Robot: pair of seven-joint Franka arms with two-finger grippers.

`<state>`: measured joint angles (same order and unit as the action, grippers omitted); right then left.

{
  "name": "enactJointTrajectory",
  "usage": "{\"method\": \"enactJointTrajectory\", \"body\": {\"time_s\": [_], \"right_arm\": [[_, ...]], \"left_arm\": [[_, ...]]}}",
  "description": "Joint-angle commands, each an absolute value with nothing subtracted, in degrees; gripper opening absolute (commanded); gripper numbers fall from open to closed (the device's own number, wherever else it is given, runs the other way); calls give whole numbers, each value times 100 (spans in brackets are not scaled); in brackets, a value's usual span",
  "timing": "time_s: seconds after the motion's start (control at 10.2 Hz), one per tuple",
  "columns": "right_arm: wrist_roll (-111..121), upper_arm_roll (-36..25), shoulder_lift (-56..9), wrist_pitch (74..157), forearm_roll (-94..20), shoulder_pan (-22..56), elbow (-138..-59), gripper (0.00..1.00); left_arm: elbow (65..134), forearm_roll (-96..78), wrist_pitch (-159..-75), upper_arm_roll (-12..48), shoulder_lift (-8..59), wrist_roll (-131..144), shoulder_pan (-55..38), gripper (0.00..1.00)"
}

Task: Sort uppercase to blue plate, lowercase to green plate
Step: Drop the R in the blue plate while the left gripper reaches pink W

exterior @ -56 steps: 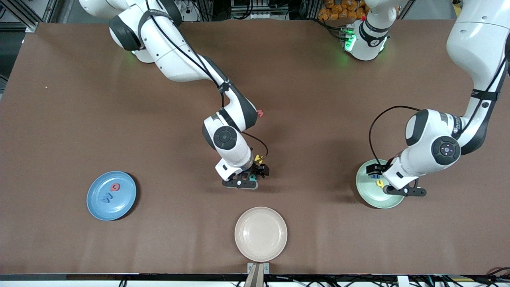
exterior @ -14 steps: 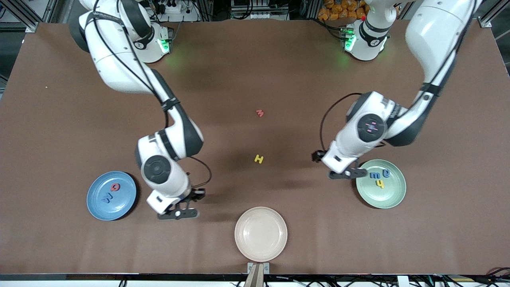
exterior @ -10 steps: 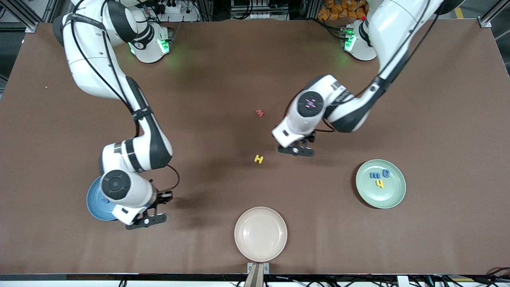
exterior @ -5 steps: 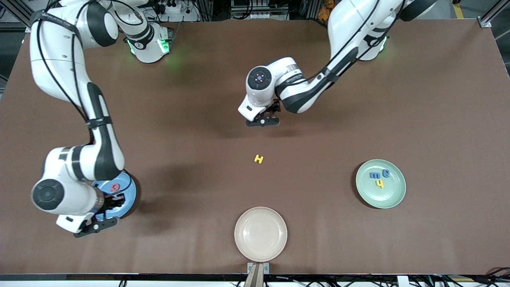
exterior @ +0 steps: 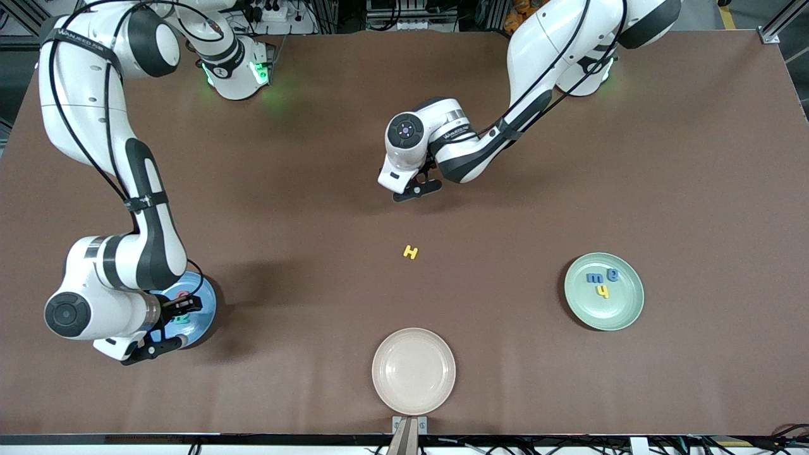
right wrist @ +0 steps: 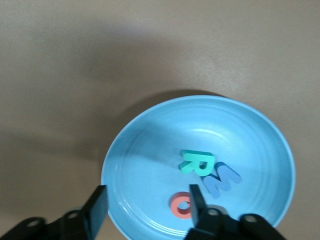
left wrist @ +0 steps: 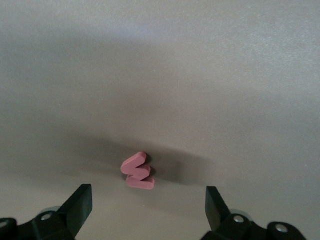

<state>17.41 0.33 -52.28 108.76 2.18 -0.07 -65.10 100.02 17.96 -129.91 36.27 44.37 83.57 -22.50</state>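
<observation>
My right gripper (exterior: pixel 176 318) is open and empty over the blue plate (exterior: pixel 205 302). In the right wrist view, the plate (right wrist: pixel 145 140) holds the teal R (right wrist: pixel 196 162), the blue M (right wrist: pixel 223 179) and the red Q (right wrist: pixel 181 206), with the gripper (right wrist: pixel 147 209) above them. My left gripper (exterior: pixel 418 187) is open just above the red m (left wrist: pixel 137 171), which lies flat on the table close to the gripper (left wrist: pixel 147 210); the front view hides it. The yellow H (exterior: pixel 411 252) lies mid-table. The green plate (exterior: pixel 626 311) holds the blue m (exterior: pixel 595 277), the blue e-like letter (exterior: pixel 612 274) and the yellow y (exterior: pixel 603 291).
A cream plate (exterior: pixel 414 371) stands at the table edge nearest the front camera, nearer to the camera than the yellow H. Brown table surface lies bare between the plates.
My right arm carried the teal R to the blue plate, where it now lies. My left arm swung from the green plate to above the red m and has sunk a little.
</observation>
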Motion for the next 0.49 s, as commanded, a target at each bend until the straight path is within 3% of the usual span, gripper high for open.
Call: {"method": "enactJointTrajectory", "body": {"time_s": [0.0, 0.1, 0.39], "right_arm": [[1740, 105, -5159, 10863, 114, -53, -6574, 100], [1749, 105, -5185, 10898, 114, -53, -6574, 100], [1732, 105, -5203, 10942, 88, 87, -6670, 100]], "left_arm": [[10334, 1845, -13531, 3656, 4272, 9268, -2172, 100], [10675, 2194, -13909, 3656, 4097, 9690, -2136, 100], [10959, 2689, -13983, 3674, 4017, 10274, -2083, 100]]}}
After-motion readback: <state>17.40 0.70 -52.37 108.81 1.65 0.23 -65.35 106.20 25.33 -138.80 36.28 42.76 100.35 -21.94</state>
